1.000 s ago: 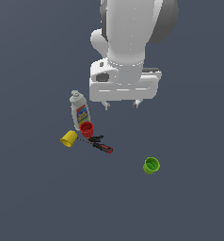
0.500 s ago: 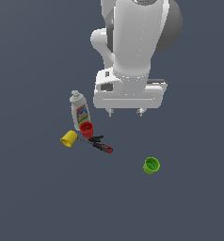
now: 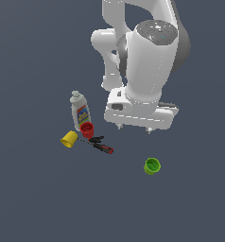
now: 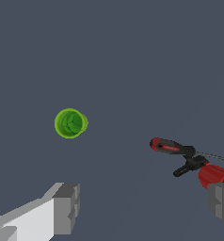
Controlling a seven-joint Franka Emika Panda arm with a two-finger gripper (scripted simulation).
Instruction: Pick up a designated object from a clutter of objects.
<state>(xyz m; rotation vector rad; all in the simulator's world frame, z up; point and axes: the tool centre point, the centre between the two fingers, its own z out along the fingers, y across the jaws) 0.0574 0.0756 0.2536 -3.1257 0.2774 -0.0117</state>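
Observation:
The lime-green cup (image 3: pixel 152 166) stands upright and alone on the grey floor, apart from the other items; the wrist view looks down into its mouth (image 4: pixel 71 123). My gripper (image 3: pixel 134 128) hangs open above the floor, up and toward the exterior view's left of the cup, holding nothing. Its two grey fingertips (image 4: pixel 67 208) show wide apart in the wrist view, and the cup lies off to one side of the gap between them.
A cluster lies at the exterior view's left: a white labelled bottle (image 3: pixel 79 110), a red cup (image 3: pixel 87 129), a yellow cup (image 3: pixel 69 139) on its side, and a red-and-black screwdriver (image 3: pixel 102 147), also seen as the screwdriver (image 4: pixel 172 148) in the wrist view.
The arm has moved toward the exterior view's right and lower, bringing the open gripper closer to the green cup. No object has moved.

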